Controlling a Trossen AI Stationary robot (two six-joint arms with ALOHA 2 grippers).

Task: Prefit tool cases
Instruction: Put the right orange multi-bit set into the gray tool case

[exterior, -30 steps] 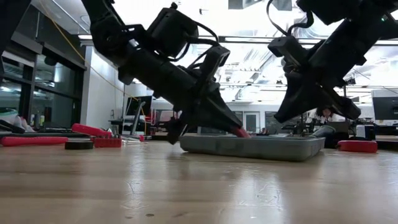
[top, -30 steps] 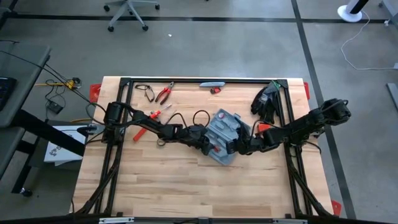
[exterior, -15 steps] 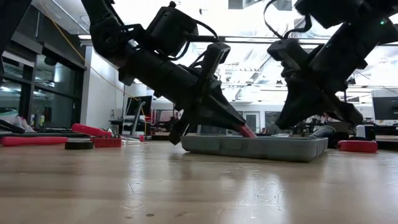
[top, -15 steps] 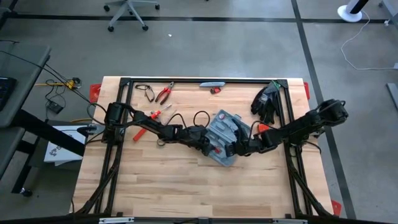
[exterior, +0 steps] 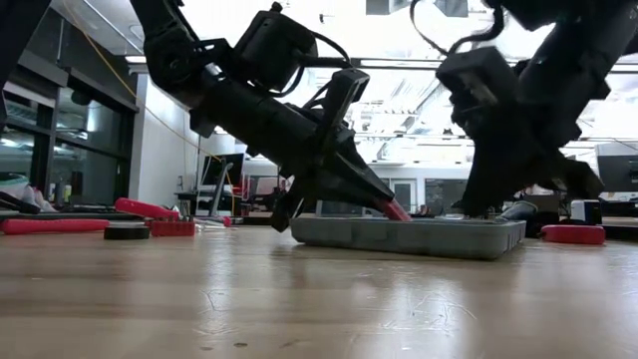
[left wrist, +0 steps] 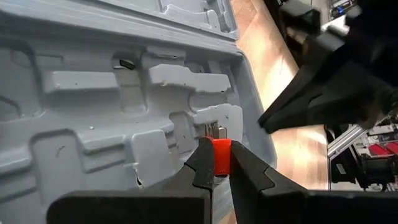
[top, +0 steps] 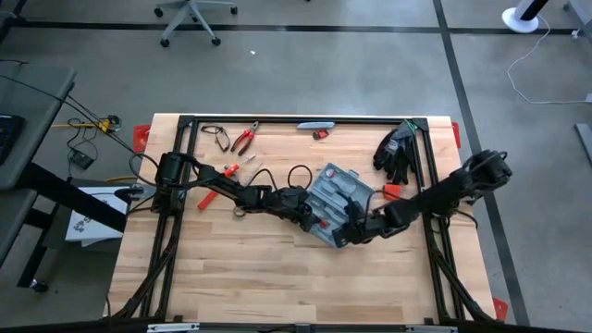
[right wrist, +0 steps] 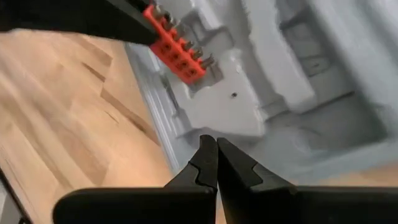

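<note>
High view. The open grey case (top: 334,202) lies just right of the table (top: 231,277) centre, turned askew. The left arm reaches in from 9 o'clock; its left gripper (top: 317,222) sits over the case's 7 o'clock part. The right arm comes from 3 o'clock; its right gripper (top: 350,234) is at the case's 5 o'clock corner. Red pliers (top: 244,140) lie toward 11 o'clock on the table, black gloves (top: 395,153) toward 2 o'clock.

Low view. The case (exterior: 409,235) rests flat on the tabletop. The left gripper (exterior: 384,211) slants down to the case's upper face, a red bit holder (exterior: 396,210) at its tip. The right gripper (exterior: 503,204) hangs at the case's other end; whether it touches the case cannot be told.

Left wrist view. The left gripper (left wrist: 219,163) pinches the red bit holder (left wrist: 220,155) between its fingers, just above the moulded tray of the case (left wrist: 93,112). The right gripper (left wrist: 268,119) shows farther off, its tip at the case rim.

Right wrist view. The right gripper (right wrist: 216,154) has its fingers pressed together, holding nothing, poised over the case (right wrist: 273,87) near its edge, with bare table (right wrist: 56,124) beside. The bit holder (right wrist: 177,53), its row of bits visible, is held by the left gripper over the tray.
</note>
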